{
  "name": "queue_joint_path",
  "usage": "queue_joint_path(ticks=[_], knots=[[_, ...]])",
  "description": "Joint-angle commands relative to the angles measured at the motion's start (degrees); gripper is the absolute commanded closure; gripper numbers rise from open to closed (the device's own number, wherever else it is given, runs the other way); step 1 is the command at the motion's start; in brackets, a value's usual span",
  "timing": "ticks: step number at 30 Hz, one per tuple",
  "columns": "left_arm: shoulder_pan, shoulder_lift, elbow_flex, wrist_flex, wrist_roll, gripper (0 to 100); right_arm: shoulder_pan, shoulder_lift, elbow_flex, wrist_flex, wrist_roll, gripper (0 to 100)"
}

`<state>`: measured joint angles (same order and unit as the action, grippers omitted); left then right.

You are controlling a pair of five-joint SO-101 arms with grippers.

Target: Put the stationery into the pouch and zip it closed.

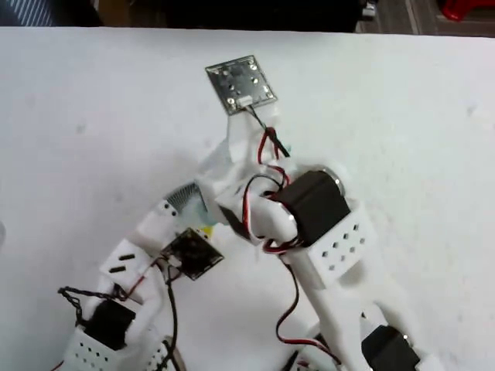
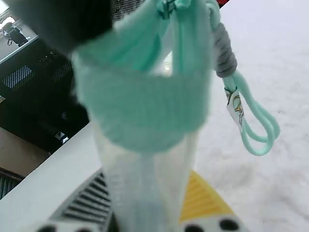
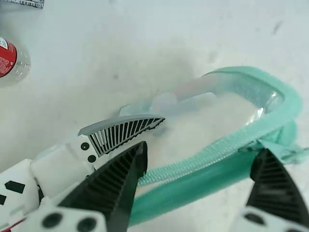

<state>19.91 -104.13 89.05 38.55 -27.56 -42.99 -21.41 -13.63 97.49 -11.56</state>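
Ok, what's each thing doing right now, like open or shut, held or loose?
left hand: shut on the pouch's clear end.
right hand: open, straddling the zip edge.
pouch: held up off the table at one end; can't tell if it's zipped.
pull cord: loose, not held.

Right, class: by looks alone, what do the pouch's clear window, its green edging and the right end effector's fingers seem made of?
Pouch window: probably soft clear plastic, glossy; it catches glare and the table shows through.
Green edging: seemingly woven fabric tape, matte, ribbed weave visible.
Right end effector fingers: likely hard black plastic, matte, moulded ridges.
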Motion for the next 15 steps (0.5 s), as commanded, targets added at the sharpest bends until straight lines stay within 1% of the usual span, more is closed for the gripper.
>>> queue_joint_path(ticks=[1,4,10,13,15], knots=[[-2.2,-0.7,-1.5,-3.3,0.0,98,1.3,-1.5,-6.3,1.1,-0.4,67.0],[-2.2,-0.7,-1.5,-3.3,0.0,98,1.9,-1.5,-10.9,1.1,-1.1,67.0],[-2.7,-0.7,-1.7,-3.3,0.1,98,1.5,-1.4,-11.2,1.0,-9.6,65.5],[-3.4,-0.8,-1.8,-5.3,3.9,98,1.1,-0.9,-10.5,1.0,-11.8,61.3],[-4.7,-0.8,-1.8,-7.1,5.9,98,-0.6,-0.9,-9.4,0.4,-11.7,61.0]])
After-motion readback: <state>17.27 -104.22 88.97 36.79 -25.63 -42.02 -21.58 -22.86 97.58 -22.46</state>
